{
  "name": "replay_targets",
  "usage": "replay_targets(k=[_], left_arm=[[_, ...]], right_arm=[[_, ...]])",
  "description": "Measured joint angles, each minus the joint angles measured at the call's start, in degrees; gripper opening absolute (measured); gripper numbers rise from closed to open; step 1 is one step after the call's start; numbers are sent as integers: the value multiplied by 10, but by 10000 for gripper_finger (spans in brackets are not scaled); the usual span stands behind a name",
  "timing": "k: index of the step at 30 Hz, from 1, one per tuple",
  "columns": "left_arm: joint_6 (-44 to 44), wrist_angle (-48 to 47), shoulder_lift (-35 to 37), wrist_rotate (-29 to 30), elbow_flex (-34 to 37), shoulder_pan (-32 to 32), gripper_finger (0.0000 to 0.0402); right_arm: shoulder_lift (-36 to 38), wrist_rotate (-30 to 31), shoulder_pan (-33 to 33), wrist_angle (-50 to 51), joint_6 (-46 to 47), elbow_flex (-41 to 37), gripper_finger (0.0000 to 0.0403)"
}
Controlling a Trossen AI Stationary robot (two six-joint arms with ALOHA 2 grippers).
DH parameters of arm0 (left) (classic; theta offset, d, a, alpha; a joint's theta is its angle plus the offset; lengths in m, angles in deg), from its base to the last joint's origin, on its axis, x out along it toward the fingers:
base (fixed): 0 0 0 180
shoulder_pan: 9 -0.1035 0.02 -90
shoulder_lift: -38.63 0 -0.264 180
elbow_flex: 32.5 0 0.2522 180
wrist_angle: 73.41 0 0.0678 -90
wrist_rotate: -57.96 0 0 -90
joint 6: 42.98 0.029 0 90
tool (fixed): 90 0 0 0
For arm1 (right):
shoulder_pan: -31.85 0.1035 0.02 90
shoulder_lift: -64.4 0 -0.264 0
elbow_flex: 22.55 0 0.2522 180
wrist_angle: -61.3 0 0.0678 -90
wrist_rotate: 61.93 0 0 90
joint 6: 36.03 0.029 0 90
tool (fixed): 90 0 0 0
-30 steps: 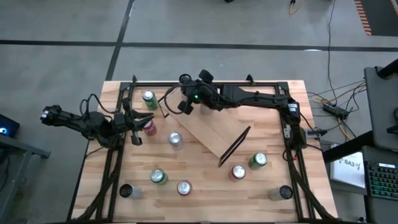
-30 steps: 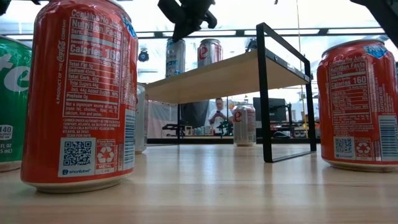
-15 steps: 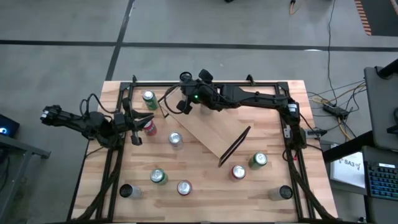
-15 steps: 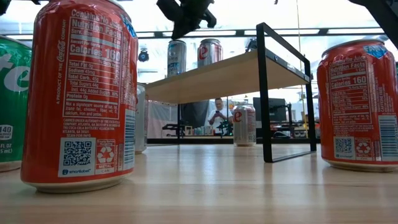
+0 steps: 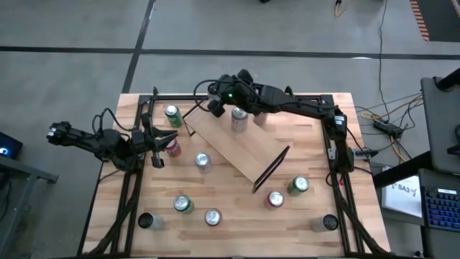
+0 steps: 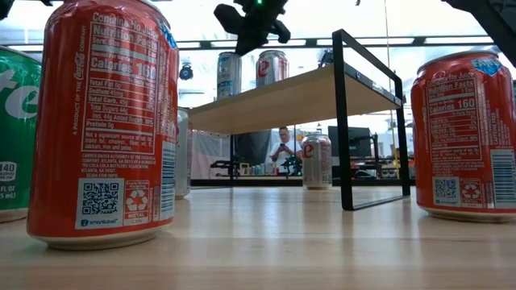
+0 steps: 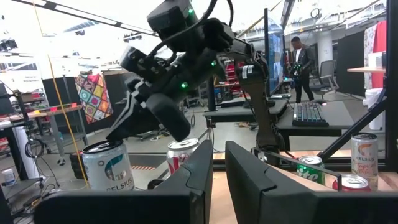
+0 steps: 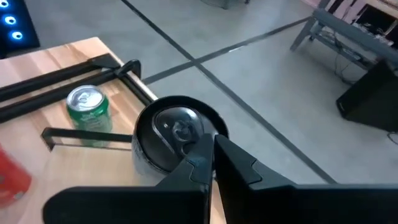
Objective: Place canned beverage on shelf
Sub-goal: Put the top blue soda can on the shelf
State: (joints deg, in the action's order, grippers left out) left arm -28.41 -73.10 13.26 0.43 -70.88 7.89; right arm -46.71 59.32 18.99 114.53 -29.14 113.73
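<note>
The right gripper (image 5: pixel 215 105), fingers pressed together and holding nothing, is hovering over the shelf's (image 5: pixel 241 147) far-left corner, with two upright cans (image 5: pixel 238 119) standing on the board just beside it.

Right gripper (image 8: pixel 212 155): dark jaws pressed together, directly above a silver can. Silver can (image 8: pixel 169 138): upright, dark rim, pull-tab top facing the camera (partly covered by the jaws). Green can (image 8: pixel 89 113): upright, silver top, standing apart from the silver can on the light-wood bench (image 8: pixel 53 62). Black rail frame (image 8: pixel 71 73): bars crossing the bench beside the green can. Red object: sliver at the picture's edge, unidentifiable. Grey floor (image 8: pixel 261 74) beyond the bench edge, marked with dark lines.
</note>
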Motion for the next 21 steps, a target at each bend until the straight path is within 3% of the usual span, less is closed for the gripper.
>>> replay_targets(k=[21], left_arm=[[5,0,0,0,0,0,27]], right_arm=[[14,2,24,4,-3,0,9]])
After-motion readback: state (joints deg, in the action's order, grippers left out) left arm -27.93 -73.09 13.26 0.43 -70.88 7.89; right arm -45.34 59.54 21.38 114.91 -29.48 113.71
